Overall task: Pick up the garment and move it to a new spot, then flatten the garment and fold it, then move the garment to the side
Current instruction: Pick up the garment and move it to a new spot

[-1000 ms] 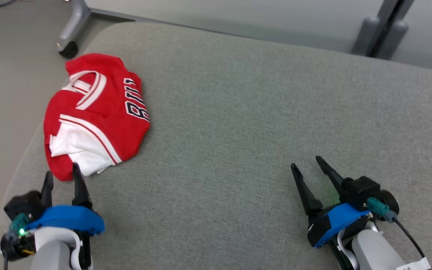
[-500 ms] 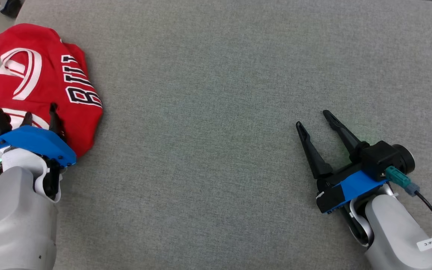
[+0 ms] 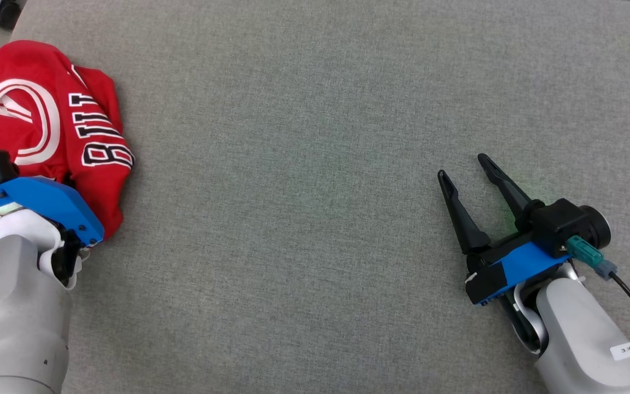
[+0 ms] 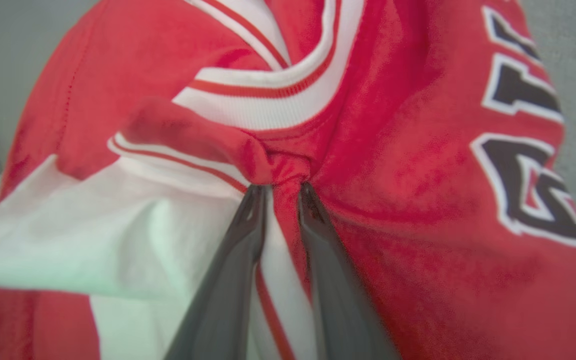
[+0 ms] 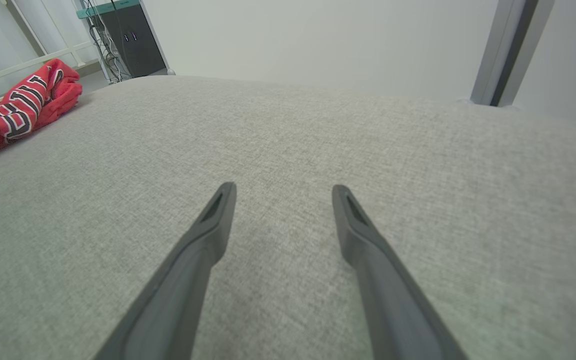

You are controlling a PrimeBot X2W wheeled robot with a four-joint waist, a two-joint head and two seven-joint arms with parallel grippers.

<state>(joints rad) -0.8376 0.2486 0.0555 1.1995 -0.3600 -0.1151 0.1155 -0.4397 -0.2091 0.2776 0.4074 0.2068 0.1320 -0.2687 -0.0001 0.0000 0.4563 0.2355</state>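
The garment [image 3: 47,126], a red jersey with white trim and black letters, lies crumpled at the far left edge of the grey cushion [image 3: 315,164]. In the left wrist view my left gripper [image 4: 280,187] pinches a raised red fold of the garment [image 4: 393,175] between its nearly closed fingers. From the head its blue wrist housing [image 3: 41,205] covers the fingers, low over the cloth's near part. My right gripper [image 3: 462,167] hovers open over bare cushion at the right, far from the garment. The right wrist view has that gripper [image 5: 283,189] with nothing between its fingers and the garment [image 5: 18,112] far left.
A caster wheel [image 3: 3,8] stands on the floor past the cushion's top left corner. In the right wrist view a dark cabinet [image 5: 133,35] and a metal post [image 5: 510,50] stand beyond the cushion's far edge. Wide bare cushion lies between the two arms.
The head camera has tilted down. My left gripper moved forward onto the garment and closed on a fold, bunching the cloth. The right gripper stays open but has moved a little.
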